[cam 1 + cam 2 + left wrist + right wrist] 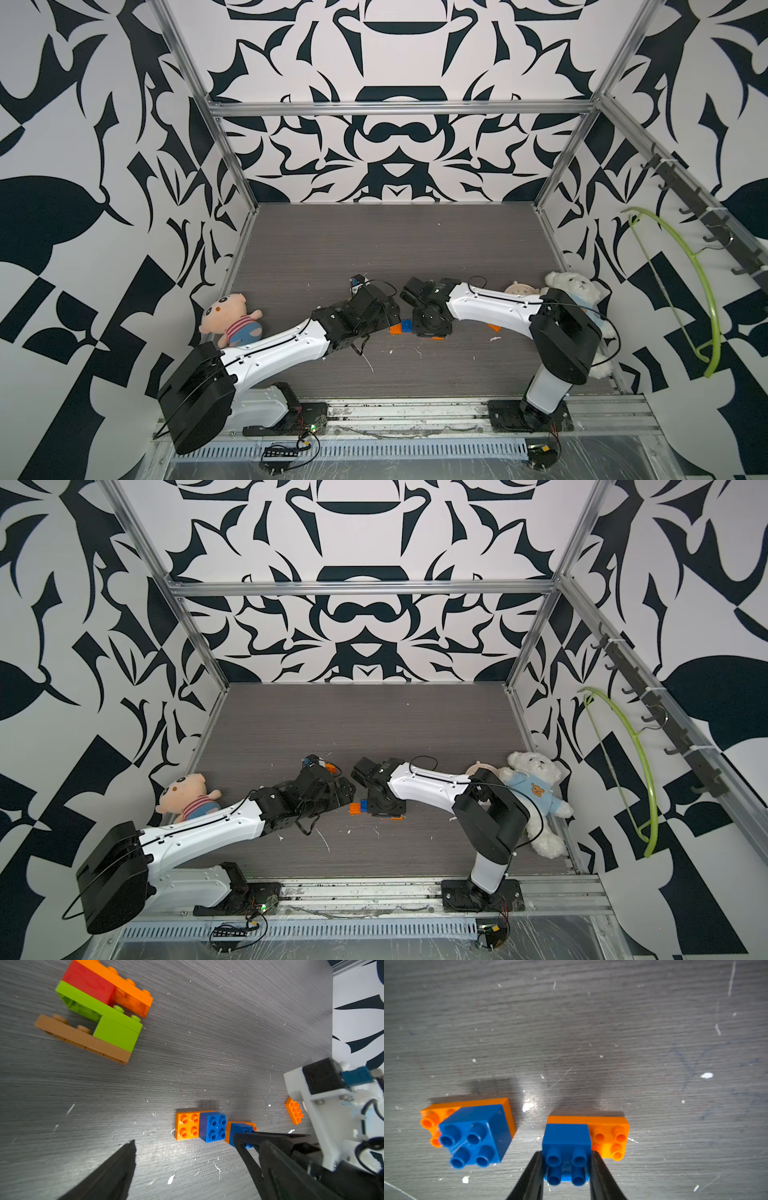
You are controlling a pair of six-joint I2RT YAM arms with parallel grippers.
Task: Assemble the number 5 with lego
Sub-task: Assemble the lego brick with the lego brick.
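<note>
Right tool [566, 1154]: narrow, its black fingers pressed on two opposite sides of a blue square brick [566, 1136].
Left tool [187, 1145]: spread wide and holding nothing, hovering low over the desk [591, 1022] and facing the same bricks.
Held brick: studs up, seated on one end of an orange oblong [609, 1124] that lies flat on the desk.
Neighbour: a second blue brick [473, 1140] on a second orange brick [477, 1102], just beside the first pair and turned a little askew.
Further lego: a loose orange brick [294, 1110] near the right arm. A stacked cluster [108, 1007] of lime green, red, orange and brown lies on its side, well apart.
Edges: a pig plush [226, 318] and a white teddy bear [536, 779] by the side walls.
Risk: the fingers catch only the near half of the blue brick, so a lift may twist it, or drag the orange oblong up and drop it. The two arms are close enough to knock each other or the neighbouring pair.
Writing: no brand, label or lettering is readable.
</note>
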